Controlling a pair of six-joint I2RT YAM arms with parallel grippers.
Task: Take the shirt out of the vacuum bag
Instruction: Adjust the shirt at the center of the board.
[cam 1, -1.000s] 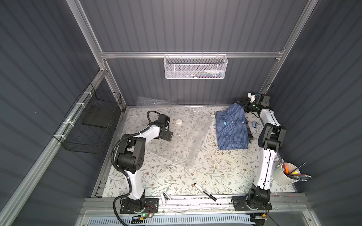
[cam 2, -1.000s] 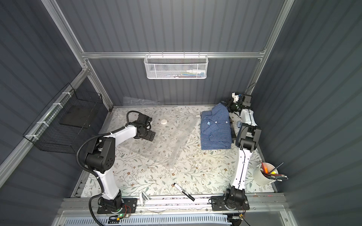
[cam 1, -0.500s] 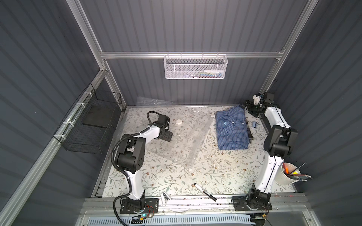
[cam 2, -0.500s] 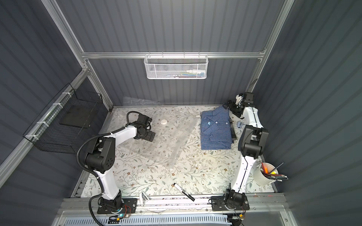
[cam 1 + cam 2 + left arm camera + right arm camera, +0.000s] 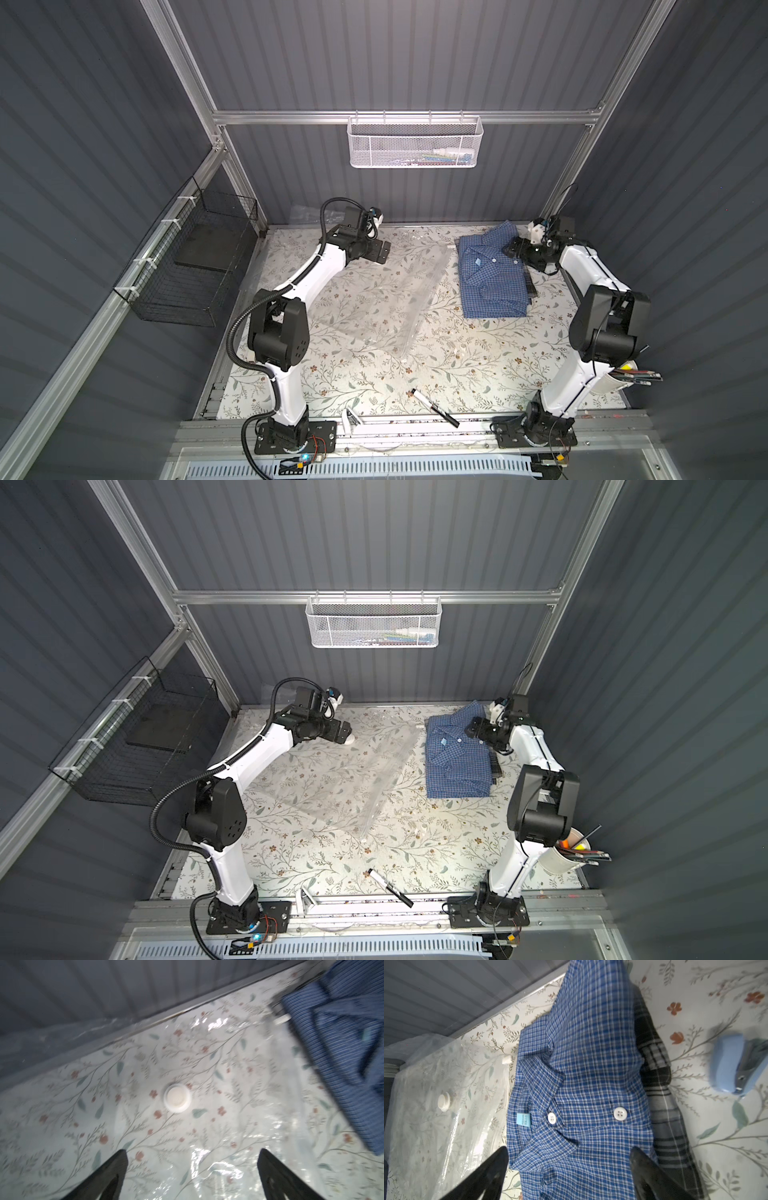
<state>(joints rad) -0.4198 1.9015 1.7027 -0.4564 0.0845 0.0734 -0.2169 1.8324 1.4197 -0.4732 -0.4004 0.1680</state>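
Shirt (image 5: 581, 1084) is seen fully out of the vacuum bag (image 5: 390, 303), directly under the right gripper (image 5: 570, 1149), jaws apart, nothing held; left gripper (image 5: 192, 1150), likewise apart over the bag, and right are best lifted straight up so no fabric or film is snagged.

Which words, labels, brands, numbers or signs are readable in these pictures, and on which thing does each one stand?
Nothing here can be read.
Light blue tag on the blue checked shirt: faint print, too blurred to read.
Black and white marker: any print too small to read.
Vacuum bag: no print visible.
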